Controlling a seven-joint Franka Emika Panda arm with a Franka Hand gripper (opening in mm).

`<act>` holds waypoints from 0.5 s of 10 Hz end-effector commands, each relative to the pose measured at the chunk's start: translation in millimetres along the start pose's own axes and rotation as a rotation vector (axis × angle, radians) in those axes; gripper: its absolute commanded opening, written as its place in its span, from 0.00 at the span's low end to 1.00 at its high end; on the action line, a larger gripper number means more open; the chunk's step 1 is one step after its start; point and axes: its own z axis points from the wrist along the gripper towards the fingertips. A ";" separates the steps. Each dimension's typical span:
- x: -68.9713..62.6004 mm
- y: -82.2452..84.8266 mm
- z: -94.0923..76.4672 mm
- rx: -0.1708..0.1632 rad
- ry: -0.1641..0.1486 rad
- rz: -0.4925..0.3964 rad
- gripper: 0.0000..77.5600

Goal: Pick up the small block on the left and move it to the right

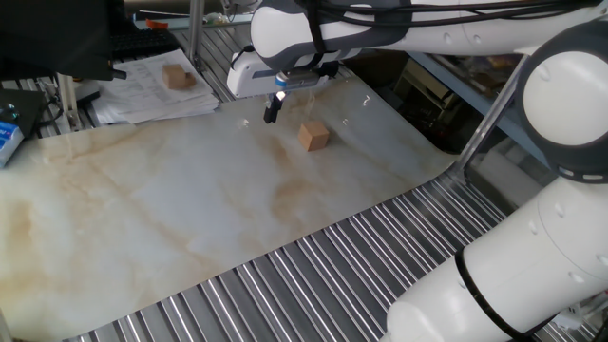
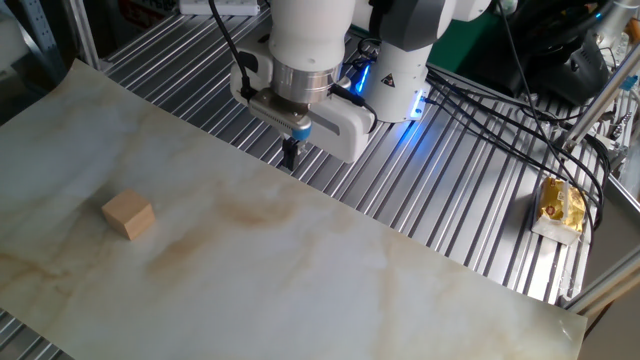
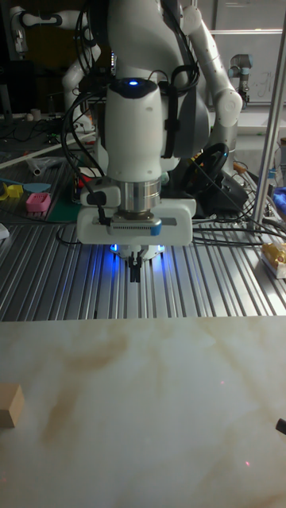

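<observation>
Wooden, light tan: small block, one cube, sharp-edged, faces plain. Lies flat on the marbled sheet, well apart from the gripper and off to its side, nothing touching it. Likely light, rigid, not fragile; dry wood should give fair friction. Best taken across two opposite flat faces, mid-height, squared to the edges. Gripper hangs above the sheet's edge, fingers closed together, empty. Farther off, a second, browner block rests on papers.
</observation>
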 end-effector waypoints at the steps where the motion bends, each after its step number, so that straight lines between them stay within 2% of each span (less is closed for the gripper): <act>1: -0.9 -0.1 -1.5 0.000 -0.005 -0.001 0.00; 5: -0.3 0.0 -1.2 0.000 -0.005 -0.005 0.00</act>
